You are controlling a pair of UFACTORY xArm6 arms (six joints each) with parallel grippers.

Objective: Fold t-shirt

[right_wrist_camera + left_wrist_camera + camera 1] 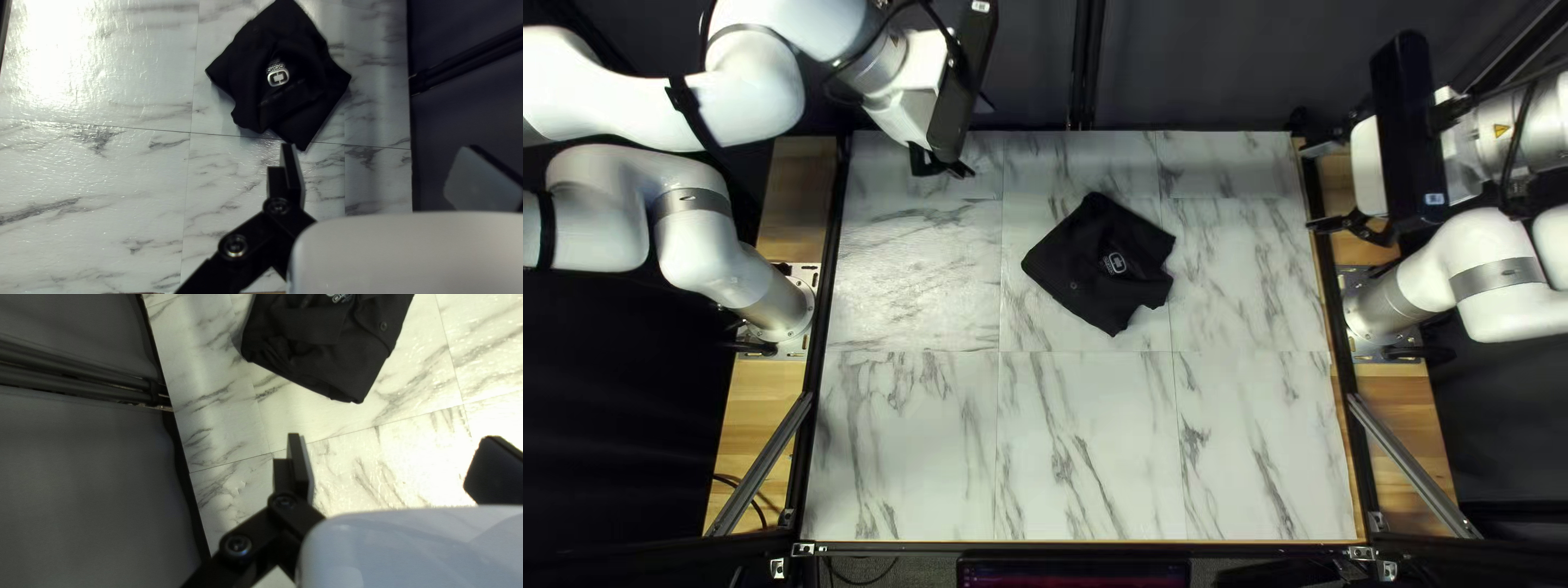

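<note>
The black t-shirt (1095, 261) lies as a compact folded bundle on the table, a white logo facing up. My left gripper (945, 169) is over the table's far left part, apart from the cloth. My right gripper (1350, 225) hangs at the table's right edge, away from the shirt. In the left wrist view, the shirt (332, 348) lies ahead of my left gripper (389, 468), whose fingers stand wide apart. In the right wrist view, the shirt (283, 76) is ahead of my right gripper (376, 174), also spread wide with nothing held.
The marble-patterned table (1089, 446) has dark frame rails along its edges. A dark curtain (1220, 65) hangs behind the far edge. Metal braces (760, 463) slant at the near corners, and a screen (1073, 573) sits beyond the near edge.
</note>
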